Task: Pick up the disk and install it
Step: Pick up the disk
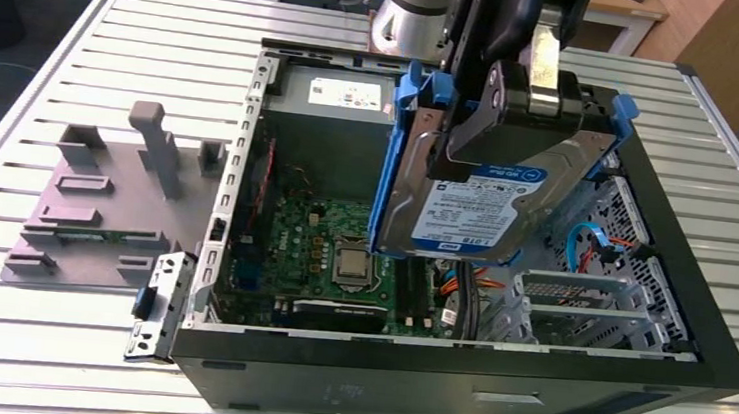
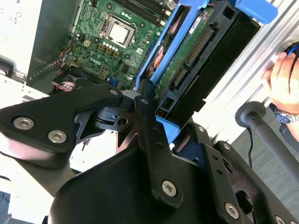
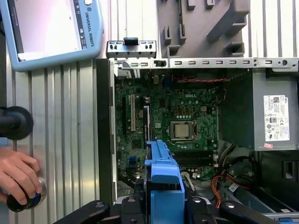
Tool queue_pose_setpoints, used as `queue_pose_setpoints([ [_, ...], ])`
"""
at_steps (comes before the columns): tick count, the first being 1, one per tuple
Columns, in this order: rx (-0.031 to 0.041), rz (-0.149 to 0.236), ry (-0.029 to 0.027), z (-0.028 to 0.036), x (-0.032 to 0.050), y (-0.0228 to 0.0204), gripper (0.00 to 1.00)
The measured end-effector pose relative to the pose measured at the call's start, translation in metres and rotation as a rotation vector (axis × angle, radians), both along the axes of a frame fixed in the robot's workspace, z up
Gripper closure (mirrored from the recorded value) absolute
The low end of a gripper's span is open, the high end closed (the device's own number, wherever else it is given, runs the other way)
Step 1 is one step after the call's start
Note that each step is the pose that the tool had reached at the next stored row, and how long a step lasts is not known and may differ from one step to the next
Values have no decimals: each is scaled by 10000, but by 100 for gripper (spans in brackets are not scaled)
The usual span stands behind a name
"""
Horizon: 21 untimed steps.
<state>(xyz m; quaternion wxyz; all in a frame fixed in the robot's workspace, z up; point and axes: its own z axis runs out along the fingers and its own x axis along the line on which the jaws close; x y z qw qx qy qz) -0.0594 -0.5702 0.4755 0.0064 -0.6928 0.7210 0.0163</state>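
The arm reaches down, its gripper [image 1: 504, 128] clenched on the disk [image 1: 476, 216], holding it tilted above the open computer case [image 1: 463, 364].

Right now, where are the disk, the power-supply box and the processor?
the disk [image 1: 483, 212]: exterior view, on its blue-and-white label.
the power-supply box [image 3: 276, 117]: first wrist view, on its white sticker.
the processor [image 3: 182, 130]: first wrist view, on its metal lid.
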Motion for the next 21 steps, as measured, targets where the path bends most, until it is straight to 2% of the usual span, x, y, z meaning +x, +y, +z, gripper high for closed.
queue_pose_setpoints([
  [21, 0, 0, 0, -3, 8, -41, 64],
])
